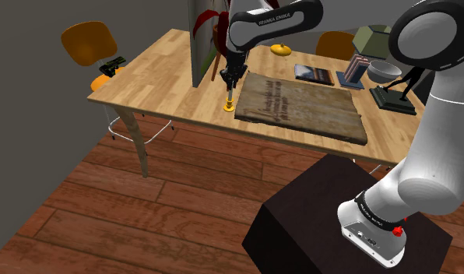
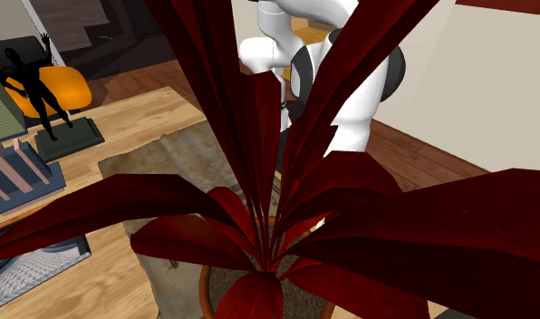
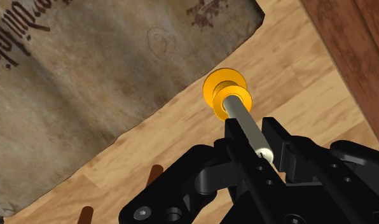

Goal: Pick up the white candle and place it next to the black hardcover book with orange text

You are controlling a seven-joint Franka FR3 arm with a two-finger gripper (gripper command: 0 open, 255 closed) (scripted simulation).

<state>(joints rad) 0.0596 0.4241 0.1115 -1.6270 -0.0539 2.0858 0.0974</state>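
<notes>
The claw (image 3: 262,150) pinches the upper end of the white candle (image 3: 244,118), one black finger (image 3: 234,135) pressed on each side of the thin stick. The candle hangs straight down from the claw (image 1: 232,78) and ends in a yellow-orange holder (image 3: 215,89). In the shoulder view the holder (image 1: 229,107) sits at the level of the tabletop; whether it touches the wood or is just clear of it cannot be told.

Directly below the claw is the wooden table (image 3: 296,70), and just beside the holder runs the ragged edge of a brown printed cloth (image 3: 86,95) that lies flat on the table (image 1: 160,70). The cloth (image 1: 300,105) spreads away from the claw towards the arm's stand. Beyond the cloth's far edge, well apart from the claw, lies a dark flat book (image 1: 314,75). Behind the claw stands a plant with dark red leaves (image 1: 209,23), whose leaves (image 2: 259,227) hide most of the arm in the second exterior view.
</notes>
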